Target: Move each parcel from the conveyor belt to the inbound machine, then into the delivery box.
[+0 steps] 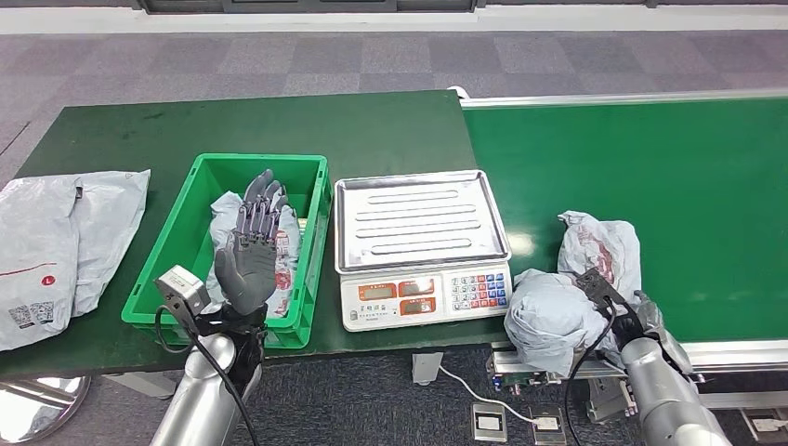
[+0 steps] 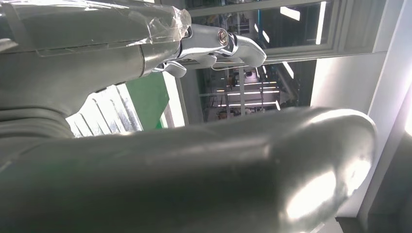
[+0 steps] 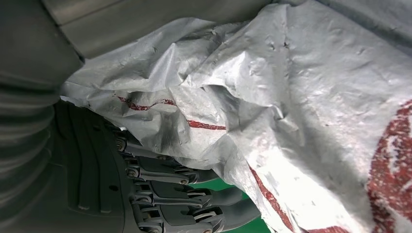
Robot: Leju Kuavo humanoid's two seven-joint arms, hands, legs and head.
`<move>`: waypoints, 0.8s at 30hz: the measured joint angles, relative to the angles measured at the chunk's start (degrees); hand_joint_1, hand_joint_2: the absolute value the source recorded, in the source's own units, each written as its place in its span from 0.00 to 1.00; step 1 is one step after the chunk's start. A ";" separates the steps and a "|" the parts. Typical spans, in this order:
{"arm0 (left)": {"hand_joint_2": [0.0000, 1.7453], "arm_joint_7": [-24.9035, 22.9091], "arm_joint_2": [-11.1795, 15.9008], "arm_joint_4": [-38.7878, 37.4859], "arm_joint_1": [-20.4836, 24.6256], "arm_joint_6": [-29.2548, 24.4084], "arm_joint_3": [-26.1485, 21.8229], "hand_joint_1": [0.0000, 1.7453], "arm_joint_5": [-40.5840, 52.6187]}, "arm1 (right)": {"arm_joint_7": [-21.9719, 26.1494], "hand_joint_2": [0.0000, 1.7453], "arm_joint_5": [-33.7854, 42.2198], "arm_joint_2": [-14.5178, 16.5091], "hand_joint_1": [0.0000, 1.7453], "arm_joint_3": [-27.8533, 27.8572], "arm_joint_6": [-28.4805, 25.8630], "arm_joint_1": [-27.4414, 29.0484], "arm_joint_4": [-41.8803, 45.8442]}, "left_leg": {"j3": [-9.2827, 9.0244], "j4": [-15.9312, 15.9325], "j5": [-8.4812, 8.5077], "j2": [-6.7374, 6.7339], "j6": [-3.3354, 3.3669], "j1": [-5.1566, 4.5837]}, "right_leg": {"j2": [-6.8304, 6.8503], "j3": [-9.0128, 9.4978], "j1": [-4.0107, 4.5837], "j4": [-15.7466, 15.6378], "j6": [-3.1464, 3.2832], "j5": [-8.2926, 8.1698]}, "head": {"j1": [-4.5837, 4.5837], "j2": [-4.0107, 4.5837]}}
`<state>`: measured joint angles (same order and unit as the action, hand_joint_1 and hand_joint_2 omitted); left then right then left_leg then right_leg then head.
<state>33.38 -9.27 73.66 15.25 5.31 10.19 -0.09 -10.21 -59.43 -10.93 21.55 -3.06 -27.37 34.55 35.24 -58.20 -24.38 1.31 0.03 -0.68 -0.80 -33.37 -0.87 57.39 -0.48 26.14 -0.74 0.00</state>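
Left hand: the left hand (image 1: 251,243) is hovering upright over the green delivery box (image 1: 314,243), palm facing the camera, fingers straight and spread, holding nothing.
Right hand: the right hand (image 1: 624,314) is lying at the near edge of the conveyor belt (image 1: 688,177), its fingers (image 3: 194,194) straight against a crumpled grey parcel (image 1: 550,316), not gripping it.
Second parcel: another grey parcel with red print (image 1: 602,243) is lying on the belt just behind the first one, touching it.
Box contents: a grey bag with red marks (image 1: 223,223) is sitting inside the box, partly hidden by the raised hand.
Inbound machine: the scale (image 1: 423,243) is standing between box and belt, steel tray bare, keypad and orange displays facing the robot; digits too small to read.
Writing: red print on the parcels is unreadable.
Table: flat grey bags (image 1: 58,243), one showing a QR code, are lying left of the box.
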 joint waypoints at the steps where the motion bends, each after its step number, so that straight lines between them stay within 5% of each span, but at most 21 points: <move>1: 0.00 0.00 0.00 0.00 0.00 0.00 0.00 0.00 0.00 | 0.01 1.00 0.00 0.00 0.00 0.00 0.00 0.00 -0.02 | 0.00 0.00 0.00 0.00 0.00 0.00 | 0.00 0.00 0.00 0.00 0.00 0.00 | 0.00 0.00; 14: 0.00 0.00 0.00 -0.02 0.00 0.00 0.00 0.00 0.00 | 0.02 1.00 -0.02 0.00 0.00 0.00 0.00 -0.07 -0.19 | 0.00 0.00 0.00 0.00 0.00 0.00 | 0.01 0.01 0.00 -0.01 -0.01 0.00 | 0.00 0.00; 18: 0.00 -0.01 0.00 0.01 -0.05 0.00 0.00 0.00 0.05 | 1.38 1.00 0.78 0.01 1.00 0.00 -0.95 -0.05 -0.12 | 0.01 0.00 0.00 0.01 0.00 0.00 | 0.01 0.04 0.00 -0.01 -0.02 -0.01 | 0.00 0.00; 22: 0.00 -0.76 0.10 1.89 -1.61 -0.02 0.00 0.00 0.72 | 12.26 1.00 6.96 0.87 1.00 -0.13 -4.97 1.83 4.69 | 0.06 0.01 0.00 -0.02 0.01 -0.03 | -0.01 -0.04 -0.02 0.01 -0.04 -0.03 | 0.00 0.00; 24: 0.00 -1.23 0.15 3.13 -2.44 0.03 0.00 0.00 0.99 | 13.28 1.00 8.20 1.47 1.00 -0.47 -4.50 2.76 8.34 | 0.07 0.01 -0.01 -0.03 0.01 -0.03 | -0.03 -0.09 -0.03 0.00 -0.04 -0.03 | 0.00 0.00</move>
<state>32.14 -9.12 76.79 12.80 5.34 10.19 0.91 3.07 -51.23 -9.46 21.08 -7.56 -24.61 42.89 35.31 -58.19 -24.39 1.28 0.04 -0.71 -0.83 -33.46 -0.90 57.39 -0.51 26.12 -0.74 0.00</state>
